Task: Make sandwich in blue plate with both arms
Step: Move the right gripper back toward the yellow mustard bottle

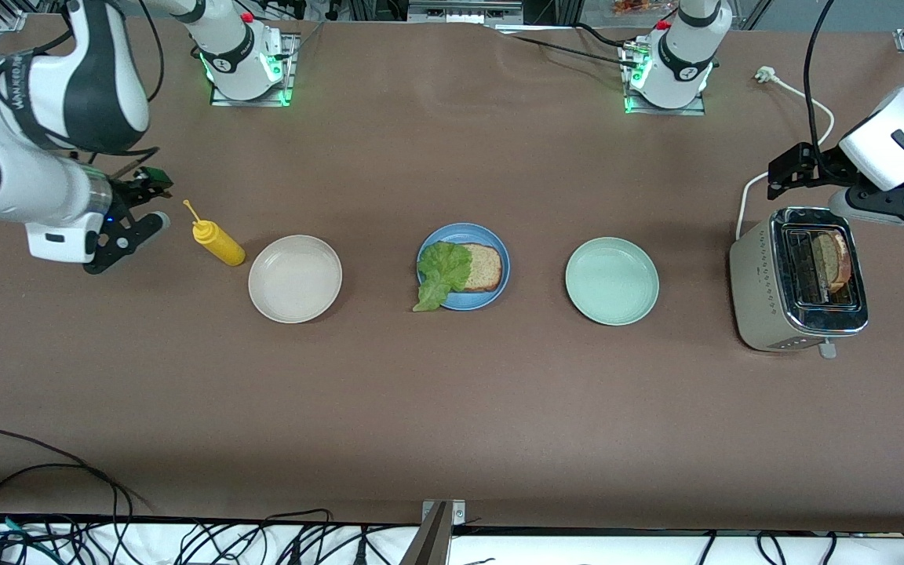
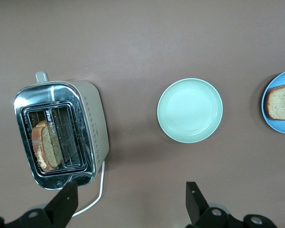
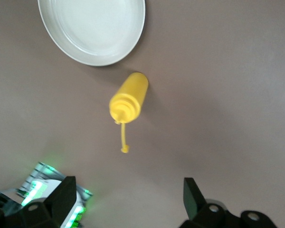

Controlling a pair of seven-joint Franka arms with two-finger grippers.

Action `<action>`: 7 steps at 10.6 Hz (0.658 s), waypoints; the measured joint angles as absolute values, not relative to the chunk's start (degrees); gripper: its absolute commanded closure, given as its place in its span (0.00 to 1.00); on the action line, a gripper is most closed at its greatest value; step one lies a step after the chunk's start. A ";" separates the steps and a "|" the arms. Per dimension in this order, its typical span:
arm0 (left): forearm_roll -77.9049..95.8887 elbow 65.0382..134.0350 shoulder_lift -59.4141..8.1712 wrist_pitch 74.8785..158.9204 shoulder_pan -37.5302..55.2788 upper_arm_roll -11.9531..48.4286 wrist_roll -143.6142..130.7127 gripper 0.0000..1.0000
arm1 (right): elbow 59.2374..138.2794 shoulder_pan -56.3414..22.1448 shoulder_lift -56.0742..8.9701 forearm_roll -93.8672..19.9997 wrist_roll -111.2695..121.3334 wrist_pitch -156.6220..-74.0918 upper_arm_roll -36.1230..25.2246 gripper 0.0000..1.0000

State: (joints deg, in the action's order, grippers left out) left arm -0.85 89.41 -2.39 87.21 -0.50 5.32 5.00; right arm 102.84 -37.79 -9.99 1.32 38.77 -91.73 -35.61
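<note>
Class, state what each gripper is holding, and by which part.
Nothing is held. The left gripper hangs open above the toaster; the right gripper hangs open near the yellow bottle.

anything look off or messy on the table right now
Only the lettuce leaf: it lies on the bread slice in the blue plate but droops over the rim onto the table. Nothing looks spilled or damaged.

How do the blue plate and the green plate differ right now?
The blue plate holds a bread slice and a lettuce leaf; the green plate holds nothing. The blue plate sits mid-table; the green plate lies toward the left arm's end, beside the toaster. Both are round and shallow.
</note>
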 measured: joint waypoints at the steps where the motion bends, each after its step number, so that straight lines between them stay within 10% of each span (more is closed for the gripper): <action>1: -0.85 89.41 -2.39 87.21 -0.50 5.32 5.00 0.00 | 104.45 -37.75 -9.82 1.31 44.80 -93.83 -37.23 0.00; 7: -0.85 89.41 -2.40 87.27 -0.50 5.31 5.00 0.00 | 116.21 -23.18 -10.46 -6.79 80.61 -108.38 -37.43 0.00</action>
